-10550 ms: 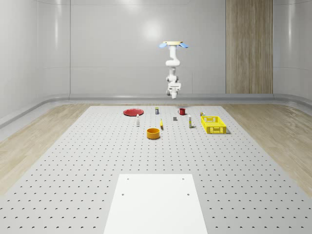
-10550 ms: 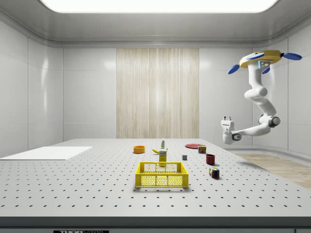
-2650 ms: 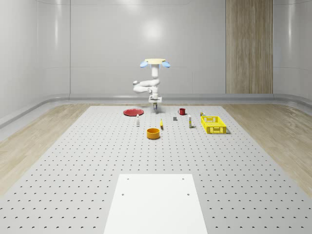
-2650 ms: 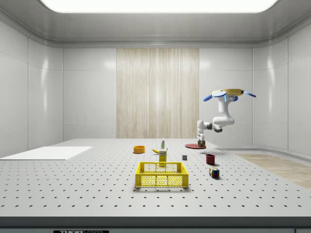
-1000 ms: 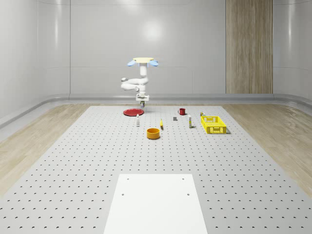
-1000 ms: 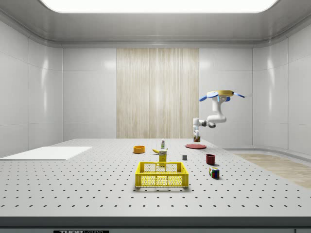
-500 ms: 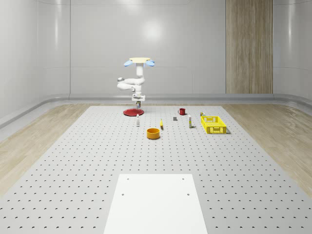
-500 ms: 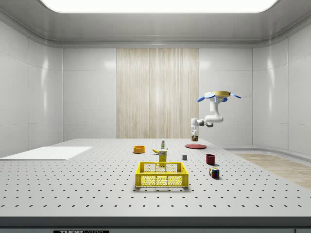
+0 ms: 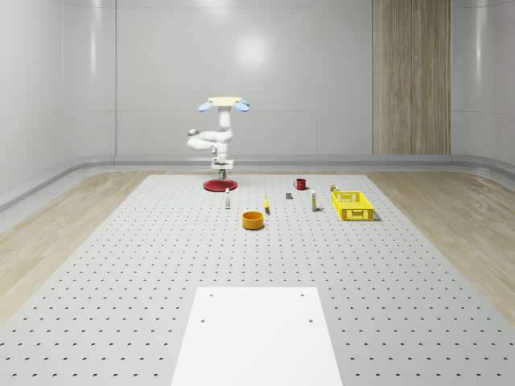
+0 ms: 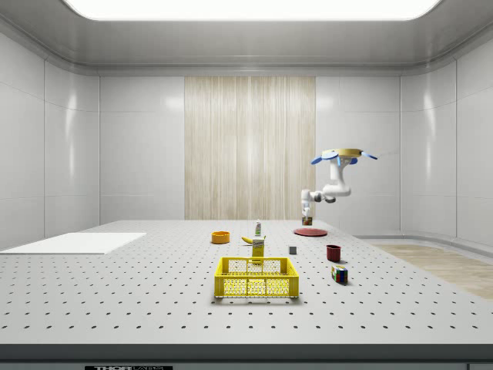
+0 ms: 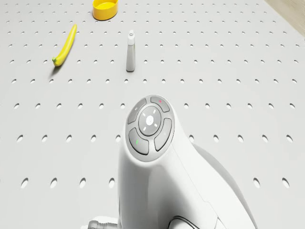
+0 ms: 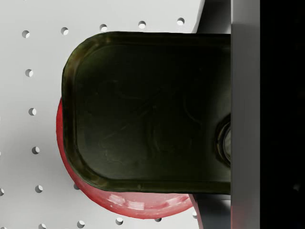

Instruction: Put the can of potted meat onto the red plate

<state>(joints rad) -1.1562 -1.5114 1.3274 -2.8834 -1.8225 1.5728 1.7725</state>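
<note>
your gripper (image 9: 223, 168) grips the potted meat can (image 12: 147, 112) directly above the red plate (image 12: 143, 202) (drone hovering beside it), ready for lowering.

The perforated table (image 9: 161, 265) bears a red plate (image 9: 218, 186), yellow crate (image 9: 353, 206) and orange bowl (image 9: 253, 219).

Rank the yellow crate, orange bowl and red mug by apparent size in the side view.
1. yellow crate, clearly largest, though nearest the camera.
2. and 3. orange bowl and red mug look alike; the bowl sits farther back, so unranked.
</note>
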